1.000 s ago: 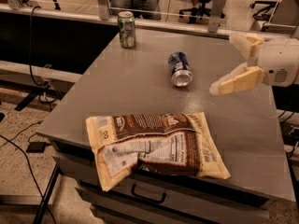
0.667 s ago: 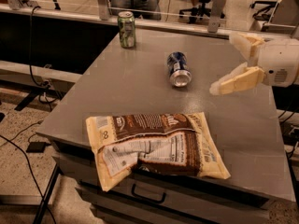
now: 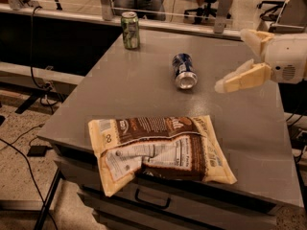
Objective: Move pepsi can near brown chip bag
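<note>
The pepsi can [image 3: 183,71], dark blue with a silver top, lies on its side in the middle of the grey table [image 3: 124,85], its top facing the front. The brown chip bag [image 3: 158,150] lies flat at the table's front edge, label side up, partly overhanging the edge. My gripper [image 3: 230,60] hovers above the table at the right, just right of the pepsi can and apart from it. Its cream fingers [image 3: 242,78] are spread open and hold nothing.
A green-and-white soda can [image 3: 130,30] stands upright at the table's back left corner. A drawer with a handle [image 3: 151,200] sits under the front edge. Cables run on the floor at left. Chairs and a railing stand behind the table.
</note>
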Controlling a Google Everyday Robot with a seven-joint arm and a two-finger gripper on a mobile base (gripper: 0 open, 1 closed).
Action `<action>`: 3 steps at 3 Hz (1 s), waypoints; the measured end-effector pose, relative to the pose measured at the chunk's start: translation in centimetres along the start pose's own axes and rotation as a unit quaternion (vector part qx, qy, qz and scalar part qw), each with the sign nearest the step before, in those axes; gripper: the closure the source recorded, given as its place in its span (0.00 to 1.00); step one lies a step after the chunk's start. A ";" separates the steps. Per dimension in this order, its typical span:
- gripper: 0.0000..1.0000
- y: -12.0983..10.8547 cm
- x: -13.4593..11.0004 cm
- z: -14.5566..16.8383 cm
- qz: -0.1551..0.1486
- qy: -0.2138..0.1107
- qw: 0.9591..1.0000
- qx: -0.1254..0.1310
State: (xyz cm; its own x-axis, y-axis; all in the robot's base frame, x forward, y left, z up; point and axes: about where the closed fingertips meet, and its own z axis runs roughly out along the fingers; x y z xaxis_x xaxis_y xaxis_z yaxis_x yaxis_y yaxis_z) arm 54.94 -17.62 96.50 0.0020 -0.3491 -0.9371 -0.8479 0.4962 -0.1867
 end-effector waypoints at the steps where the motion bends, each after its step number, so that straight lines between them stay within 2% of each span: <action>1: 0.00 -0.7 0.3 0.6 -0.004 0.017 1.000 0.006; 3: 0.00 -2.4 1.4 2.8 0.000 0.041 0.999 0.015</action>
State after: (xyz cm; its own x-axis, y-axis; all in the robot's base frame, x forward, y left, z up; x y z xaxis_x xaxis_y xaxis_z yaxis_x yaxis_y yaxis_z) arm 58.45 -17.10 94.77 -0.0425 -0.4127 -0.9099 -0.8318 0.5191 -0.1966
